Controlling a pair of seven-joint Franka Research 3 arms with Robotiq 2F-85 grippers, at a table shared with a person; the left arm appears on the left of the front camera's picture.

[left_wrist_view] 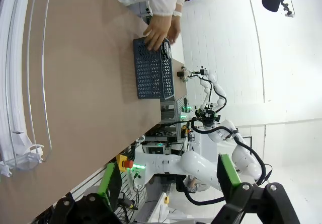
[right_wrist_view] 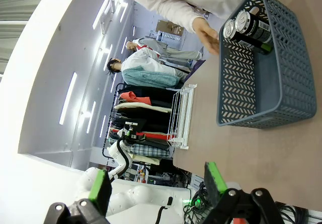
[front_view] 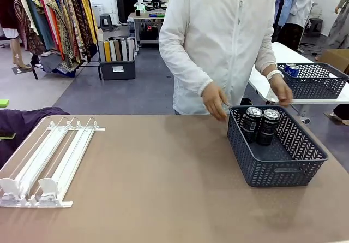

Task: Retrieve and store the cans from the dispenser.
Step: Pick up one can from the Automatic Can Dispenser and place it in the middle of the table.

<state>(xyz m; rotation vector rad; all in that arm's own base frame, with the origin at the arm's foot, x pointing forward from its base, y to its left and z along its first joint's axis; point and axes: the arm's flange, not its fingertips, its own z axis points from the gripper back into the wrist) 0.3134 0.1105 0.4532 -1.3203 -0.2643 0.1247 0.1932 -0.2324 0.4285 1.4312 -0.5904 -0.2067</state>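
Observation:
The white dispenser (front_view: 49, 161) lies at the table's left, and both its lanes hold no cans. Two dark cans (front_view: 260, 125) stand upright in the far part of the dark grey lattice basket (front_view: 272, 169) at the right. The person's hands (front_view: 215, 101) hover at the basket's far rim. In the left wrist view my left gripper (left_wrist_view: 168, 183) is open with nothing between its fingers, and the dispenser (left_wrist_view: 20, 83) lies close by, the basket (left_wrist_view: 148, 78) far off. My right gripper (right_wrist_view: 157, 194) is open too, well short of the basket (right_wrist_view: 236, 83) with the cans (right_wrist_view: 246, 27).
A second grey basket (front_view: 313, 84) holding a blue can (front_view: 290, 68) stands on a white table behind the person. A dark purple cloth (front_view: 22, 123) lies at the table's far left edge. Bare brown tabletop (front_view: 158, 177) stretches between dispenser and basket.

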